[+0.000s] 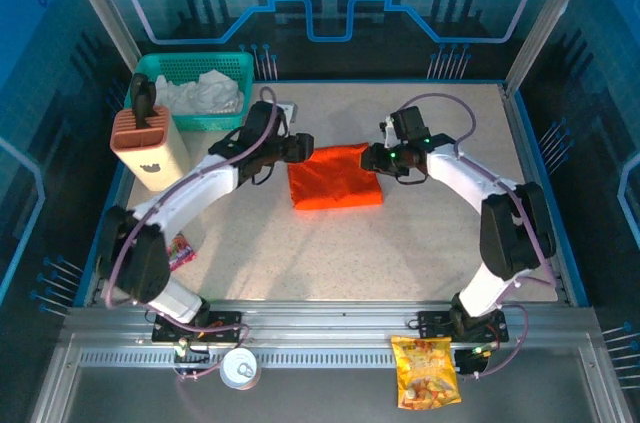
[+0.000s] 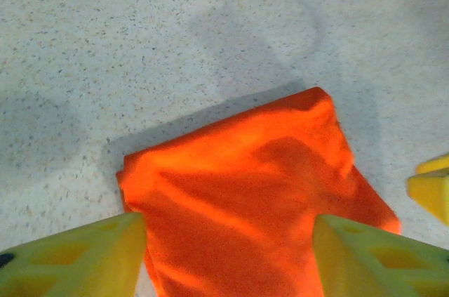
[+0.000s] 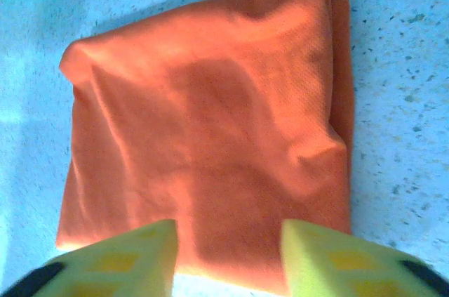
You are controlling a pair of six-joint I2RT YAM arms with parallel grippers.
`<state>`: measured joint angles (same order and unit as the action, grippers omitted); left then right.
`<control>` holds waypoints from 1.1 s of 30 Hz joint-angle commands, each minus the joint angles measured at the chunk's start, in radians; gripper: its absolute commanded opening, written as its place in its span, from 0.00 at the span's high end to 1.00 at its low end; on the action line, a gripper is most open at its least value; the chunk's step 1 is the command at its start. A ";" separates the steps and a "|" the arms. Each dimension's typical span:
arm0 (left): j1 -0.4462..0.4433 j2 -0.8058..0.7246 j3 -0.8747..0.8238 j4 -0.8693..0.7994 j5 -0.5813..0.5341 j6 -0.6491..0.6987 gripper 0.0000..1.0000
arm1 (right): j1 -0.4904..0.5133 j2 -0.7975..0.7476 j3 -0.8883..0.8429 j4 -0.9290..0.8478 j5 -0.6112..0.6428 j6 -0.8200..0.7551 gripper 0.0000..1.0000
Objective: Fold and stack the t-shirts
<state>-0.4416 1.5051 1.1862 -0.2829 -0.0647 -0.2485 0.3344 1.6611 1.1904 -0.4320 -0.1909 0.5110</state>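
**Folded shirt, mid-table: hazards and surroundings**

Orange t-shirt [image 1: 335, 176]: folded, flat at the middle of the table [image 1: 400, 253].
Left claw [image 2: 226, 241], right claw [image 3: 228, 234]: both spread, pinching nothing, raised over opposite shirt edges.
Risk: a descending finger may snag a layer and drag the fold open.
Basket [image 1: 195, 58], tan holder [image 1: 150, 148]: far-left corner, well apart, probably no obstruction.

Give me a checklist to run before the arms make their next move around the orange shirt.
1. T-shirt folded into a compact rectangle, flat on the table: ok.
2. Left gripper open, nothing between its fingers: ok.
3. Right gripper open, gripping nothing: ok.
4. Fold edges flush: not ok, a lower layer peeks out along one side.
5. White cloth in the teal basket is another shirt to fold: cannot tell.
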 commanded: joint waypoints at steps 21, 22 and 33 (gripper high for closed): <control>-0.082 0.208 -0.049 -0.145 -0.049 -0.209 0.35 | 0.015 0.099 -0.044 -0.070 0.090 -0.092 0.40; -0.082 0.220 -0.044 -0.151 -0.060 -0.207 0.35 | 0.015 0.110 -0.035 -0.070 0.093 -0.092 0.40; -0.078 0.434 0.018 -0.139 -0.085 -0.187 0.48 | 0.018 0.233 0.006 -0.023 0.044 -0.064 0.59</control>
<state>-0.5217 1.8912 1.1763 -0.4149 -0.1352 -0.4450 0.3412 1.8637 1.1736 -0.4683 -0.1173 0.4347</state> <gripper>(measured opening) 0.551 0.441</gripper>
